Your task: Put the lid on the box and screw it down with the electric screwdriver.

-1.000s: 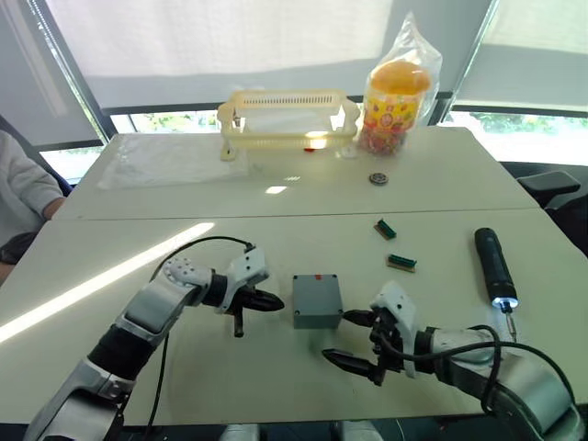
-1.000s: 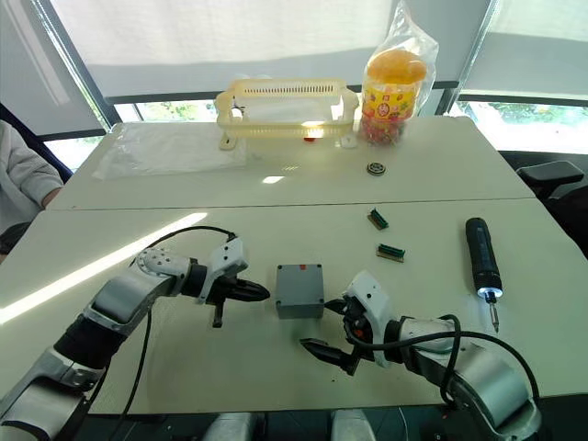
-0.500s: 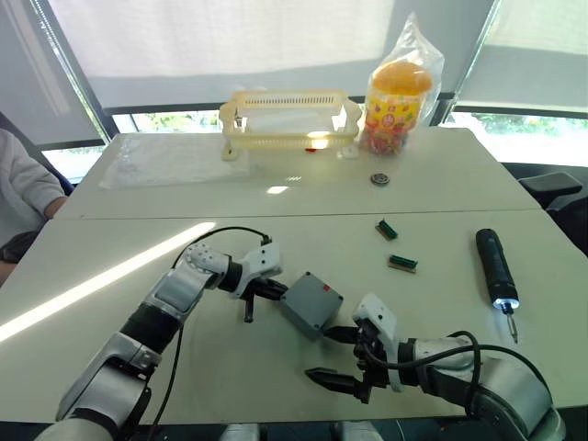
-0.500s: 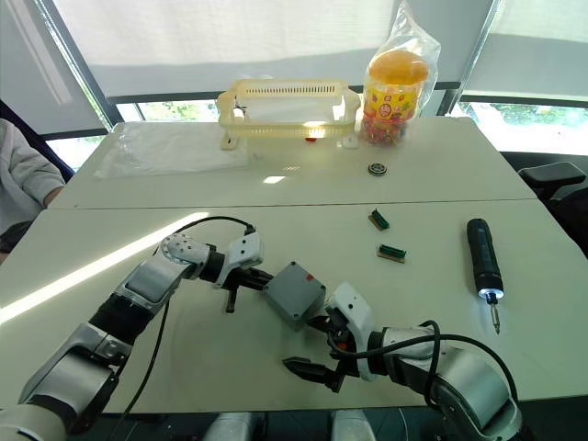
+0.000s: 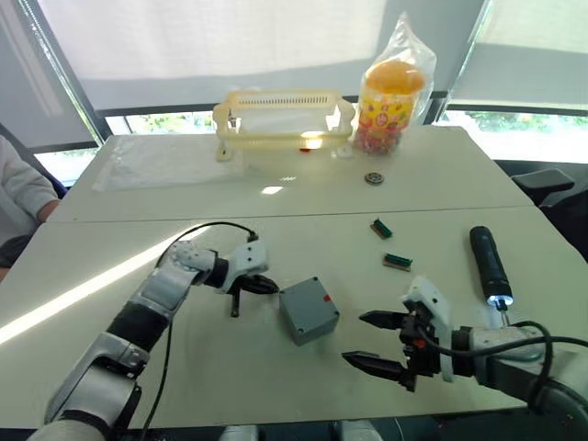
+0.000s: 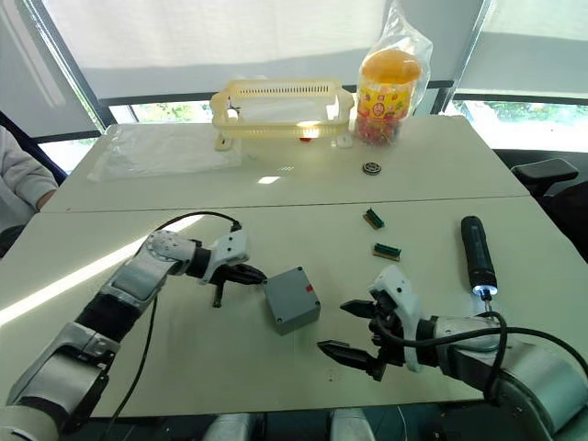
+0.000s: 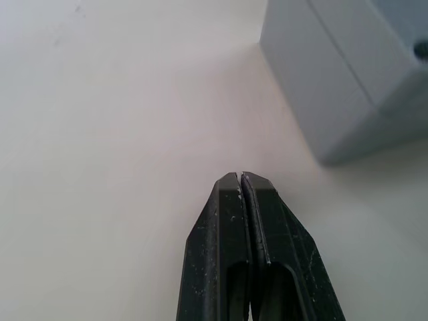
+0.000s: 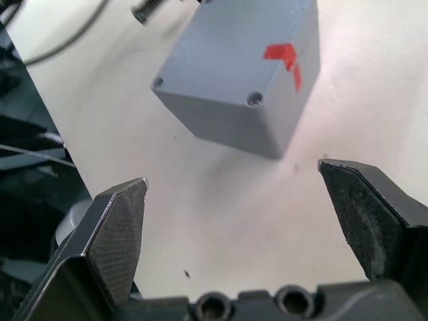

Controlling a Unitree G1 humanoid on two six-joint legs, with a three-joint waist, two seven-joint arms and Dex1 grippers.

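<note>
The blue-grey box (image 5: 309, 310) lies turned at an angle on the near table. Its upper face (image 8: 234, 60) carries corner holes and a red mark; whether that face is the lid I cannot tell. My left gripper (image 5: 268, 287) is shut and empty, its tips just short of the box's left corner (image 7: 321, 80). To the right of the box my right gripper (image 5: 355, 337) stands wide open, its fingers (image 8: 114, 227) apart from it. The black electric screwdriver (image 5: 487, 265) lies on the table at the right, bit toward me.
Two green connector blocks (image 5: 381, 228) (image 5: 398, 261) lie between the box and the screwdriver. On the far table stand a yellow basket (image 5: 285, 118), a bagged snack jar (image 5: 395, 92), a small round part (image 5: 373, 178) and a clear plastic sheet (image 5: 161, 156). A person's sleeve (image 5: 18, 193) shows at far left.
The box was pushed and turned from square-on to an angle. My left gripper has eased back from it, and my right gripper has drawn away to the right, still open.
</note>
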